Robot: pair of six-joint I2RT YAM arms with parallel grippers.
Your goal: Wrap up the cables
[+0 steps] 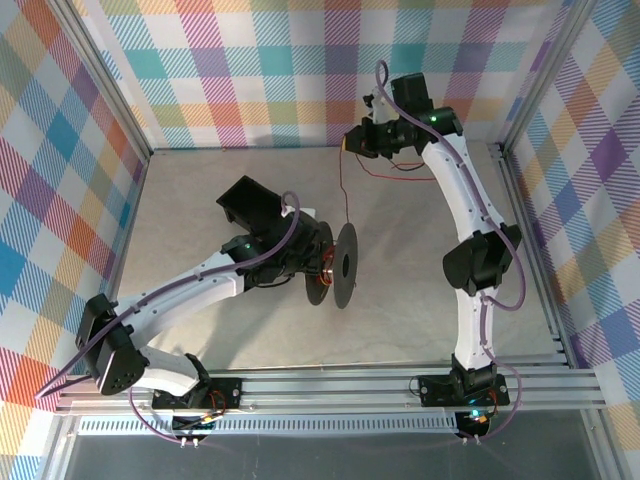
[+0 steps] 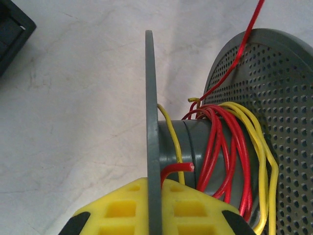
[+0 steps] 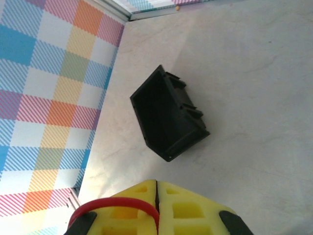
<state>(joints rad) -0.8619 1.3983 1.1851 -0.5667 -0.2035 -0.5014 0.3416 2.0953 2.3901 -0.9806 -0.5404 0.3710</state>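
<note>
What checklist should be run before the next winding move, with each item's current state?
1. The left gripper clamps the spool by its flange: ok.
2. The right gripper is shut on the red wire: ok.
3. The red wire runs free to the spool: ok.
4. Turns lie snug on the hub: not ok, loose and crossing.
5. The yellow wire's end is secured: cannot tell.
6. The black box is off the wire's path: ok.
</note>
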